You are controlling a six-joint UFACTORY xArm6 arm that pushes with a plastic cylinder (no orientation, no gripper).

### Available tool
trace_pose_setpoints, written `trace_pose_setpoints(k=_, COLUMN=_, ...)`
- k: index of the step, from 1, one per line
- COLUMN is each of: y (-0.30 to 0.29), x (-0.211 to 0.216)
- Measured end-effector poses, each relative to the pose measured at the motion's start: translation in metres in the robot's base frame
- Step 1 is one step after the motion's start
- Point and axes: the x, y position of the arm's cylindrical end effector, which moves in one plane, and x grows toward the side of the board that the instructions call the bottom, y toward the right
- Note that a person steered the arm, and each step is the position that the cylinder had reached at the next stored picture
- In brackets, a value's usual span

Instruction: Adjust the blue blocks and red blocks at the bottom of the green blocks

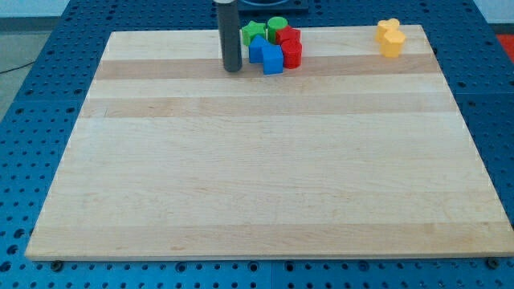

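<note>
**Rod tip beside the block cluster at the desk's far edge**

Rod end first: my tip (233, 69) rests on the desk (257, 177) near the view's top, just to the view's left of the coloured cluster, close to the nearest blue block but with a thin gap showing. The arm carries no gripper, so nothing is grasped or released; the rod simply stands upright.

Taking my tip as the landmark, a blue block (256, 50) lies just to its right, and a second blue block (273, 60) sits further right and slightly lower, touching the first. Beyond that, two red blocks (291, 46) stand stacked in the view, one above the other, against the blues. Up and right of my tip are a green star-like block (254, 32) and a green cylinder (277, 26). Well apart, far right of my tip, two yellow blocks (389, 38) sit together.
</note>
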Motion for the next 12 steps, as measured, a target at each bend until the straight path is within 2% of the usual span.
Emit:
trace_pose_setpoints(k=2, y=0.012, x=-0.015)
trace_pose_setpoints(k=4, y=0.052, x=-0.015)
trace_pose_setpoints(k=6, y=0.025, x=-0.009)
trace_pose_setpoints(k=7, y=0.028, x=0.026)
trace_pose_setpoints(k=8, y=0.062, x=0.052)
trace_pose_setpoints(k=9, y=0.086, x=0.051)
trace_pose_setpoints(k=10, y=0.094, x=0.03)
trace_pose_setpoints(k=12, y=0.087, x=0.012)
